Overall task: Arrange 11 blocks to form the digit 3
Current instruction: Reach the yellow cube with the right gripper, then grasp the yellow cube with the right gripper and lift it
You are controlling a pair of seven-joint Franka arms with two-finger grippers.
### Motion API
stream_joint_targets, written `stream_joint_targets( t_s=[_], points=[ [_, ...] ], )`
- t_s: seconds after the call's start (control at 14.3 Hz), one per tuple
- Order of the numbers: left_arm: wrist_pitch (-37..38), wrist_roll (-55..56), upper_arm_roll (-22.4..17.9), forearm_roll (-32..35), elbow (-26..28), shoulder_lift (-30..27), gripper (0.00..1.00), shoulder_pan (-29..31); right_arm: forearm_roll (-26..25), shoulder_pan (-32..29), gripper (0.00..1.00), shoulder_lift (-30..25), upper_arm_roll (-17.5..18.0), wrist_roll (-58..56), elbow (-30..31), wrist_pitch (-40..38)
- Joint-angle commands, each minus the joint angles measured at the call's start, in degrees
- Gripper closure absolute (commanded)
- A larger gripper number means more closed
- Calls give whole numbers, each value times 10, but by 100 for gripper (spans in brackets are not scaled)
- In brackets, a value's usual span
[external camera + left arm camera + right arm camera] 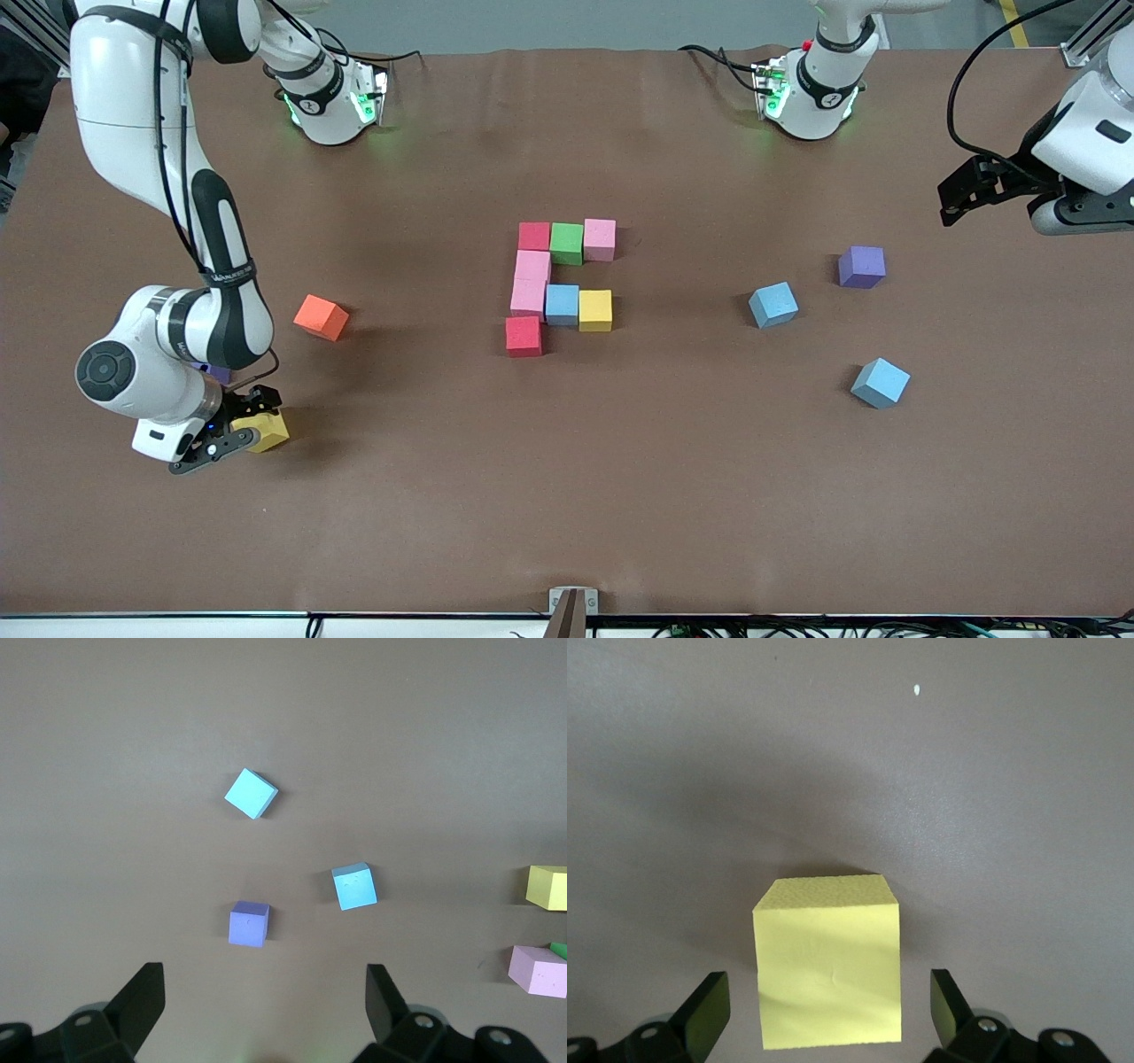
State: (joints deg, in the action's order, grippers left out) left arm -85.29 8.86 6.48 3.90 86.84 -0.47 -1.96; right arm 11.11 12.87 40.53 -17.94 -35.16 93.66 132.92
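Yellow block (829, 961) between right gripper's (828, 1014) spread fingers (707, 1010)

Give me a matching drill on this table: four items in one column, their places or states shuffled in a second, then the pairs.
Items:
1. orange cube
2. green cube
3. right gripper
4. left gripper

Places or states:
A. open, up over the table's left-arm end
B. in the figure's farthest row, between a red cube and a pink cube
C. lies alone toward the right arm's end
D. fingers open around the loose yellow cube

Pairs: 1-C, 2-B, 3-D, 4-A
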Motion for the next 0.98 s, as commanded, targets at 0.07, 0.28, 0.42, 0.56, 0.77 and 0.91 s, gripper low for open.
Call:
stream_joint_targets(
  t_s=[0.07,0.28,0.42,0.56,0.77,0.91],
  points=[
    [13,-7,0,9,-8,2,0,5,-6,-6,11,7,6,1,-2,7],
    [2,-5,0,8,-10,7,0,6,-5,-5,22,13,6,3,-8,7],
    [-17,-7,0,8,-11,7,0,6,-6,-5,31,14,6,1,-10,7],
    [-22,-7,1,7,-7,19,0,4,-6,-4,46,17,6,1,-10,10],
    [-20,-8,4,8,-11,19,0,4,-5,-5,48,17,6,4,-10,11],
    [-16,-2,4,8,-7,21,0,1,-2,-3,50,13,6,36,-22,8]
  ],
)
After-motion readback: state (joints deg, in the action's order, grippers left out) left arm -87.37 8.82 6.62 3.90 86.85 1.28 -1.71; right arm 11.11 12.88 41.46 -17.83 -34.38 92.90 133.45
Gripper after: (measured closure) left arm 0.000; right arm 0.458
